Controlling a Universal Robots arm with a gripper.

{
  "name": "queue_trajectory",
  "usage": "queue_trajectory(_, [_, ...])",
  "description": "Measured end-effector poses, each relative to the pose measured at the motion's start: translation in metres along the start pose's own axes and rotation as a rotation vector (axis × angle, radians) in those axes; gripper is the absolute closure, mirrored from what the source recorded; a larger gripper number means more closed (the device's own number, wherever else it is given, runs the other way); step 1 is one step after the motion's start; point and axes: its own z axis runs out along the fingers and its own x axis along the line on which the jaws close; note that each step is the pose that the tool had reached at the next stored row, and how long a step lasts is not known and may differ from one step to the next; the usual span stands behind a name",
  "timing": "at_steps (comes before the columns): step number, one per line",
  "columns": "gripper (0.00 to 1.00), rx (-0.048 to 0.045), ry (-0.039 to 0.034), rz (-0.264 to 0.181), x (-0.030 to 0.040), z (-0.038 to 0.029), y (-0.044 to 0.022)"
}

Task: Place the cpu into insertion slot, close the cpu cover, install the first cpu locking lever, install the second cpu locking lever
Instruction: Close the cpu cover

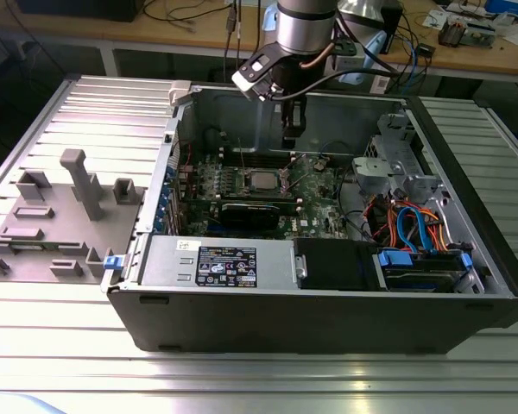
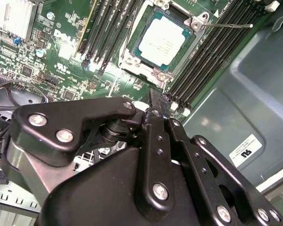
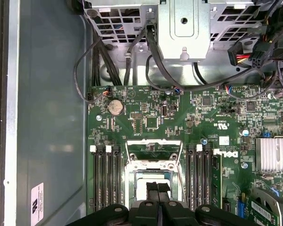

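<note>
the cpu lies seated in the slot, pale top up, so that step looks done. the pincer hangs well above the board near the socket, fingers clenched together with nothing between them. in the first wrist view a metal frame, probably the cover, seems swung open beyond the socket, though i can't be sure. a thin lever juts out over the memory slots.

risks, as i judge them: closed fingers coming down off-line could scrape the cpu or nudge it askew. an angled push on the cover could slip onto the board. the springy lever could snap free or catch a memory latch.
</note>
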Motion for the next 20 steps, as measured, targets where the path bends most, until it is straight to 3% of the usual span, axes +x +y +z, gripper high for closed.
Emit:
queue_trajectory(11, [0.89, 0.0001, 0.0000, 0.000, 0.0000, 0.0002, 0.0063])
queue_trajectory(20, [0.89, 0.0000, 0.0000, 0.000, 0.0000, 0.0002, 0.0079])
